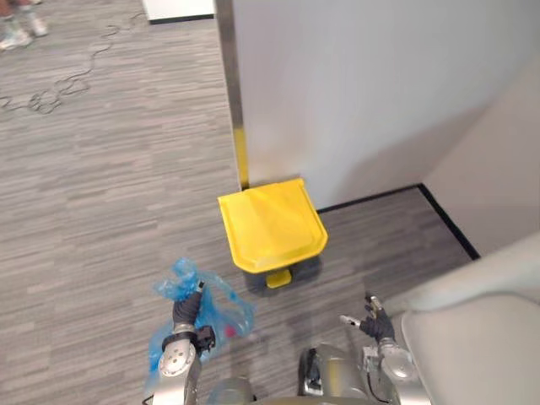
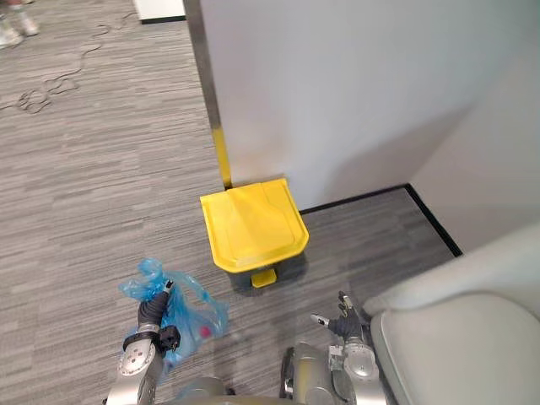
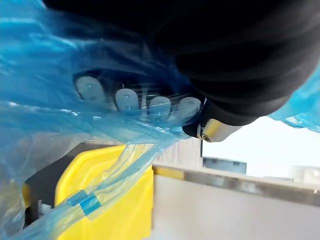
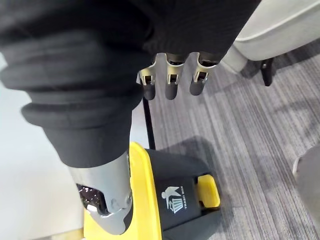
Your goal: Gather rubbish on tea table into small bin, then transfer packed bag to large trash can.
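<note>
My left hand (image 1: 187, 314) is shut on a crumpled blue plastic bag (image 1: 221, 310) of rubbish, holding it above the carpet at the lower left. In the left wrist view the bag's film (image 3: 60, 100) wraps over my curled fingers (image 3: 127, 99). A large trash can with a closed yellow lid (image 1: 272, 224) and a yellow pedal (image 1: 278, 278) stands ahead against the white wall, to the right of the bag. My right hand (image 1: 372, 319) hangs empty at the lower right with relaxed fingers (image 4: 170, 85), near the can's dark body (image 4: 185, 195).
A white wall panel (image 1: 363, 93) with a metal edge strip (image 1: 232, 93) rises behind the can. A pale upholstered seat (image 1: 477, 337) fills the lower right. Cables (image 1: 59, 89) lie on the grey carpet at the far left, beside a person's shoes (image 1: 21, 29).
</note>
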